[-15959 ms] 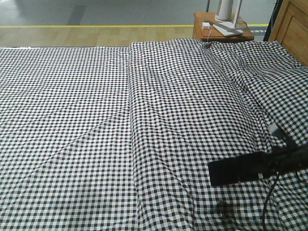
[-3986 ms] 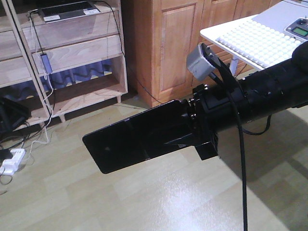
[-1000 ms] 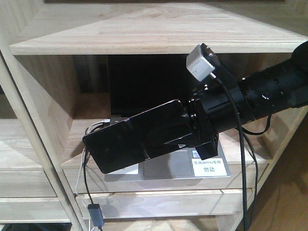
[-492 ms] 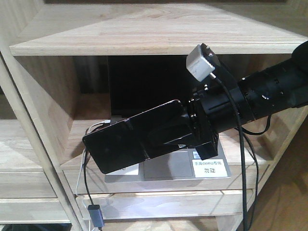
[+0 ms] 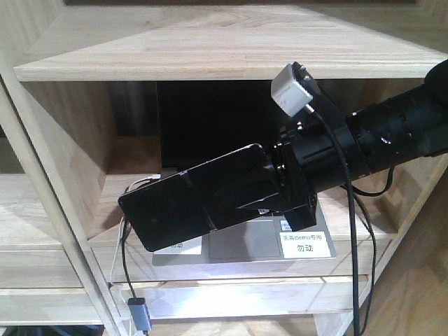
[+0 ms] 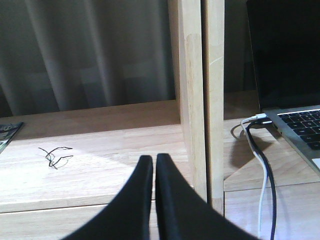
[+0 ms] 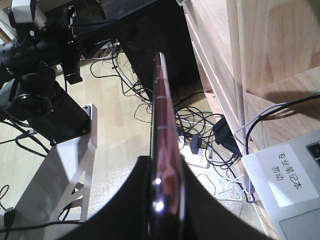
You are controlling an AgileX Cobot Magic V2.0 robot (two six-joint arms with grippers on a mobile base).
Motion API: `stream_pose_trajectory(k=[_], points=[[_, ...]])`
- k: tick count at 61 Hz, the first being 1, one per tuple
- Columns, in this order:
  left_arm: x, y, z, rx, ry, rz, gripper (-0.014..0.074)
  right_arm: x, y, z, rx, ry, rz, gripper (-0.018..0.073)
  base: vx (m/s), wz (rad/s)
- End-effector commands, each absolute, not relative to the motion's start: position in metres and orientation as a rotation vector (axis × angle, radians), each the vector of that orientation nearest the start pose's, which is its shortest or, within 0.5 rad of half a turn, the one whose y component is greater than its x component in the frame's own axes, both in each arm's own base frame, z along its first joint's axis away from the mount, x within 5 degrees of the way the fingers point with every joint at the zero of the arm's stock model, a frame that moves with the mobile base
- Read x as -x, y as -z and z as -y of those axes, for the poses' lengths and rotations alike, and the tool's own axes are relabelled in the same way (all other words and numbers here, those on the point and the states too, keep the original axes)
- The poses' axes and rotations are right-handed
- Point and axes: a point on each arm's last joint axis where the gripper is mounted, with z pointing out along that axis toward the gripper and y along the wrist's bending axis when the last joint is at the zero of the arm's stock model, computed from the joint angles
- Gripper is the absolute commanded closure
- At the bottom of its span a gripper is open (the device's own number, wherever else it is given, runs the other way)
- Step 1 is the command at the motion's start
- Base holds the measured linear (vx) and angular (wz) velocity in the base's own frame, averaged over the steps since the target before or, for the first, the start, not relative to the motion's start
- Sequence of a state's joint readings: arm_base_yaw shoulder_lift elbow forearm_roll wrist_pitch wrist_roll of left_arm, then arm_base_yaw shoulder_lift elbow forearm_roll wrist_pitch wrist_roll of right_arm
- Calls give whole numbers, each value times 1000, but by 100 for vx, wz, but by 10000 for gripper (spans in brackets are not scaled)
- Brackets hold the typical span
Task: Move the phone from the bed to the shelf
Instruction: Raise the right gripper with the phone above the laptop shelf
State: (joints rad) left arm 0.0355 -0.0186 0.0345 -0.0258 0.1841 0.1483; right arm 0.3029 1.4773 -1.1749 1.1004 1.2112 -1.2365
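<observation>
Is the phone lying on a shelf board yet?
No, the right gripper holds the phone tilted in the air, in front of the shelf compartment with the laptop.

Soft indoor light; glare on laptop [image 5: 238, 243] palmrest, shelf [image 5: 210, 42] recess dark, wrist-cam foregrnd blurry.

The black right gripper [image 7: 164, 174] clamps a thin glossy black smartphone with a pinkish metallic edge [image 7: 161, 120], seen edge-on. To its right stand a pale wooden shelf [image 7: 260, 45] and a grey laptop [image 7: 302, 222] bearing a white label [image 7: 281, 177]. Tangled cables [image 7: 200, 127] litter the far floor.
</observation>
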Motion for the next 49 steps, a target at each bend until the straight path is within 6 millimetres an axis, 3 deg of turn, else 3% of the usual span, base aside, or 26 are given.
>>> stream_pose_trajectory(k=[1, 13, 23, 37, 49], points=[[-55, -200, -2, -57, -112, -1583, 595, -237, -356, -158, 1287, -1240, -1803, 561, 0, 0], [-55, -200, -2, -57, -112, -1583, 595, -236, -359, -158, 1284, -1238, -1793, 561, 0, 0], [-55, -200, -2, -57, -112, -1583, 595, -232, -376, -157, 1192, -1245, -1720, 561, 0, 0], [-55, -200, -2, -57, -112, -1583, 595, -216, -410, -150, 1107, -1128, -1606, 561, 0, 0], [-55, -200, -2, -57, -112, -1583, 595, -207, -457, -143, 1032, -1036, -1503, 561, 0, 0]])
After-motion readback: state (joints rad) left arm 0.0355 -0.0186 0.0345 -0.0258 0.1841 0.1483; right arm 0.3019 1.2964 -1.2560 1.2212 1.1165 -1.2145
